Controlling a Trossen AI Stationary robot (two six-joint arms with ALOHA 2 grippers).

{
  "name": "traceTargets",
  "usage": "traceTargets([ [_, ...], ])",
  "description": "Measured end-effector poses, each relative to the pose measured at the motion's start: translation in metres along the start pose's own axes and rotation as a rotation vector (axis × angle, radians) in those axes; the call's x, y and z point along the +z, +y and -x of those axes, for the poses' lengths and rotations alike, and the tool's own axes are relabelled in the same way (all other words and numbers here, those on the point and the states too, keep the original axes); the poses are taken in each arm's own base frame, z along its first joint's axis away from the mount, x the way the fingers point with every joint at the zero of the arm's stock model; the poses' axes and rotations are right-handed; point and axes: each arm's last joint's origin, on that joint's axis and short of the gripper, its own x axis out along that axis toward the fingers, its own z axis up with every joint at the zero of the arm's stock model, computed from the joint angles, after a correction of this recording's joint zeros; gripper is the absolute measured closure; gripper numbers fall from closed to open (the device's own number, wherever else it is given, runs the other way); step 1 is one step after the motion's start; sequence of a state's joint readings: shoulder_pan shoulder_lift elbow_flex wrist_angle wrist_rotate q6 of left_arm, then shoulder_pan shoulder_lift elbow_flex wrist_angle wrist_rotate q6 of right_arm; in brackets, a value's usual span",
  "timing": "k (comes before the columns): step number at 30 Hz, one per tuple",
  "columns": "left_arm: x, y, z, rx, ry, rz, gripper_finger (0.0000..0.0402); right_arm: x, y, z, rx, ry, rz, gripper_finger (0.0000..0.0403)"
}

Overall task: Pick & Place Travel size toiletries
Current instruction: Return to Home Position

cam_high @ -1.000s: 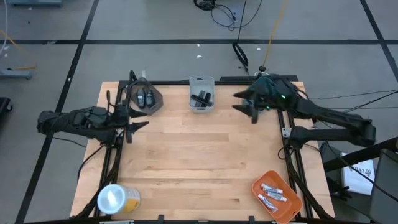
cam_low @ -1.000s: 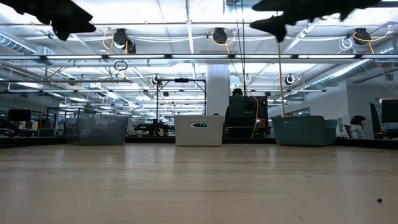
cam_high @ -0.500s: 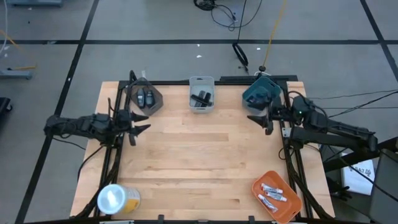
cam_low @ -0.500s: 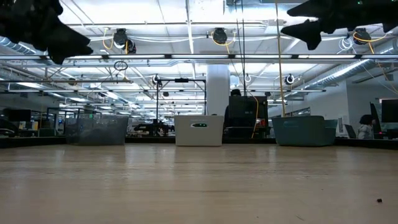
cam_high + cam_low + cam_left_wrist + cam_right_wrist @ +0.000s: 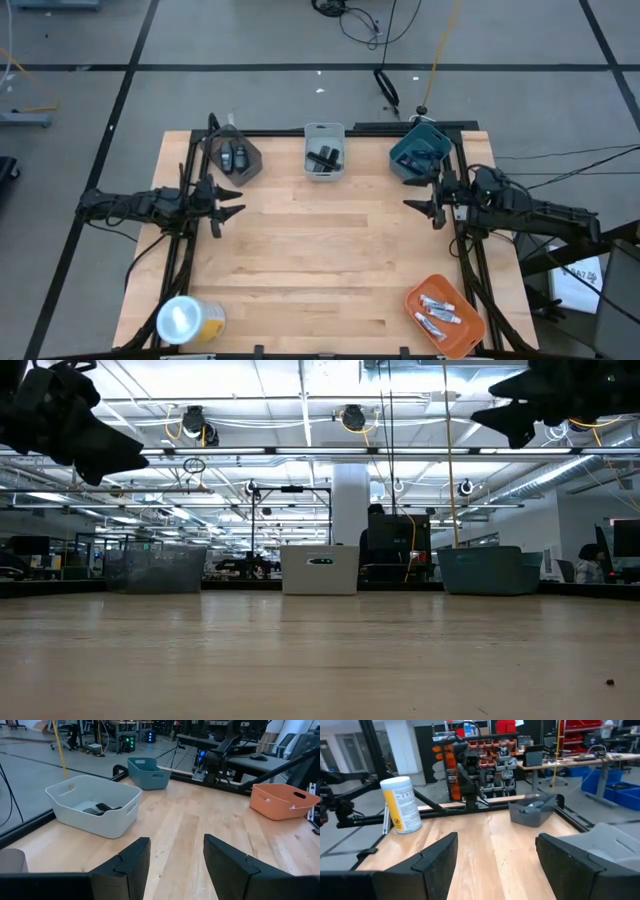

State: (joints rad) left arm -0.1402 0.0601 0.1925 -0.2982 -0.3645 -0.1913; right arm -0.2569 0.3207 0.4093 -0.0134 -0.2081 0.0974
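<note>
Jaws gaped wide and empty on either arm.
A white bin (image 5: pixel 95 817) holding black combs (image 5: pixel 324 156) sat ahead of the left gripper (image 5: pixel 230 204); a teal bin (image 5: pixel 403 160) sat just beside the right gripper (image 5: pixel 420 208).

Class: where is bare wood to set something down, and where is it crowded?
Free: the table middle between left gripper and right gripper; the near edge between yellow roll and orange bin. Crowded: the far edge, with dark bin, white bin, teal bin.

Left arm (image 5: pixel 130 203) and right arm (image 5: pixel 540 210) are slim, jointed, matte black; fingers (image 5: pixel 131 865) are broad, angular black wedges.
</note>
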Motion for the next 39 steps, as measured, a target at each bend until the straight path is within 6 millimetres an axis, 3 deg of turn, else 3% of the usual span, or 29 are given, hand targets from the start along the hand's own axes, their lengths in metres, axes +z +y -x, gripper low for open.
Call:
traceTargets([
  [11,-0.003,0.0,-0.001,-0.001,-0.003,-0.002,0.0218,-0.026,-0.001,0.01,-0.018,-0.024,-0.017,0.014],
  [23,-0.003,-0.001,-0.001,-0.023,0.002,-0.004,0.0218,-0.066,-0.006,0.005,-0.015,-0.035,0.023,0.0141],
  [39,-0.006,-0.001,-0.001,-0.028,0.029,-0.005,0.0218,-0.076,0.005,0.007,0.09,-0.077,0.029,0.014],
])
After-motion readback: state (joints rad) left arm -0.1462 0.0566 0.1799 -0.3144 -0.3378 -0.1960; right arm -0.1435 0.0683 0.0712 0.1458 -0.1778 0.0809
